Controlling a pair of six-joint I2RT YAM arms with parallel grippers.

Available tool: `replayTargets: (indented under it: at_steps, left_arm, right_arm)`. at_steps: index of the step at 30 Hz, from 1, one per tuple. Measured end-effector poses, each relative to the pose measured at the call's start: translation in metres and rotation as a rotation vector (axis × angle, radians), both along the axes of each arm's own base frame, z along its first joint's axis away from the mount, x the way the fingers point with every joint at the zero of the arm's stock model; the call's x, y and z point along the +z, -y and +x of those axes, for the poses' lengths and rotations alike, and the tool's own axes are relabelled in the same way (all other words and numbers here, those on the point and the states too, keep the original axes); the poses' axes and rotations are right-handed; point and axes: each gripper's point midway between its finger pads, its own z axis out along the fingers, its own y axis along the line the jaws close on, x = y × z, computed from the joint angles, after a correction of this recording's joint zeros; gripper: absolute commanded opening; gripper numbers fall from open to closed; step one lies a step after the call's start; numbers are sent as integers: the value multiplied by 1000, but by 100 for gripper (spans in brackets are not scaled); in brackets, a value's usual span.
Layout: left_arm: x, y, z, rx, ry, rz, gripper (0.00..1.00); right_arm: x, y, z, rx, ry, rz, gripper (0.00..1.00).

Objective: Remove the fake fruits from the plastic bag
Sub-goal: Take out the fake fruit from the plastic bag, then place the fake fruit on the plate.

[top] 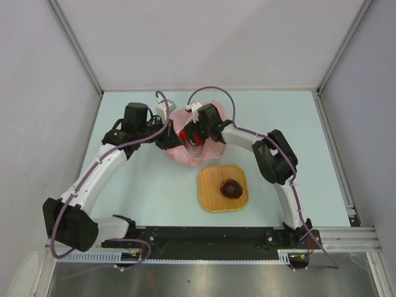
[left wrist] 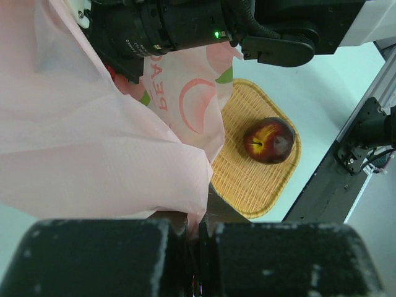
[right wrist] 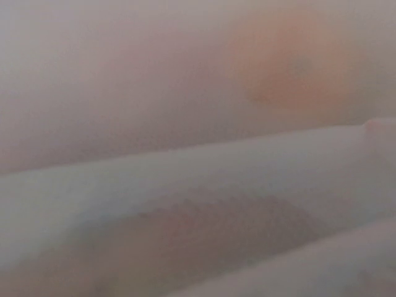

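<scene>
— Fruits out so far?
— One: a dark red fruit (top: 231,188), glossy, on the woven mat (top: 210,199), near and right of the bag (top: 185,156). The rest are probably inside, partly seen.
— Bag?
— Pink, thin, crinkled, mid-table. Your left gripper (left wrist: 197,226) is clamped on its edge. Your right gripper (top: 193,135) sits at its mouth, with the jaws open.
</scene>
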Motion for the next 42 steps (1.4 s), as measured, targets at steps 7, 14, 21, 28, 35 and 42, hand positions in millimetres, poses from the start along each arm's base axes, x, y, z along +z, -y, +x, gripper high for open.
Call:
replayTargets:
  at_steps: [7, 14, 21, 28, 35, 42]
  left_arm:
    - [-7, 2, 5, 0, -19, 6, 0]
    - [-9, 3, 8, 1, -23, 8, 0]
    - [-10, 3, 17, 17, -10, 14, 0]
    - [-14, -8, 33, 85, -11, 24, 0]
    - [-13, -10, 38, 109, -18, 10, 0]
    - [-19, -8, 44, 111, -35, 14, 0]
  right_arm:
    - [-14, 5, -16, 34, -26, -94, 73]
    - [-3, 0, -32, 139, -21, -84, 66]
    - [100, 9, -56, 277, 51, 128, 61]
    - [218, 15, -95, 455, 199, 337, 60]
    - [209, 41, -149, 642, 195, 260, 55]
    - [140, 130, -177, 657, 48, 54, 55]
